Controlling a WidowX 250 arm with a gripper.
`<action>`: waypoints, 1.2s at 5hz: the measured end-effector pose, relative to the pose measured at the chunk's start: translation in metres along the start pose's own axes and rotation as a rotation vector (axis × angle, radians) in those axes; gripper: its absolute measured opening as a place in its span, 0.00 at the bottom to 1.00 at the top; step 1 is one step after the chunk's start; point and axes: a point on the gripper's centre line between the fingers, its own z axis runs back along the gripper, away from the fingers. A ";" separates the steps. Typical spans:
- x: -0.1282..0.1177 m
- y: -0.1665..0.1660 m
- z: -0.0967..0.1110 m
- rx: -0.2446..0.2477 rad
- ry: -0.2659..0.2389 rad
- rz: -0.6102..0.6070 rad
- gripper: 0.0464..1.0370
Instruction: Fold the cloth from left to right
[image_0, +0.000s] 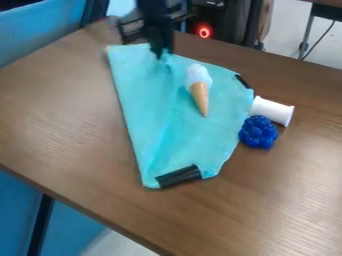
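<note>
The claw (160, 52) is at the top of the cloth (137, 95), and it's clenched. Cloth's mid-frame on the bench (60, 115), rumpled but mostly spread, so basically the whole fold's left, imo.

**Room and furniture**

Brown wood-grain table (60, 135), soft sheen at lower right. Blue panels (40, 30) along left side. Beyond far edge: red ring light (204, 32) glowing amid dark equipment. Upper right: pale floor (284, 30), metal leg (307, 32), black cable (322, 40).
</note>
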 end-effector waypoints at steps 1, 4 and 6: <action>-0.013 -0.023 -0.006 0.004 -0.008 -0.017 0.01; -0.031 -0.066 -0.045 0.053 -0.081 -0.046 0.04; -0.025 -0.068 -0.056 0.085 -0.098 -0.050 0.47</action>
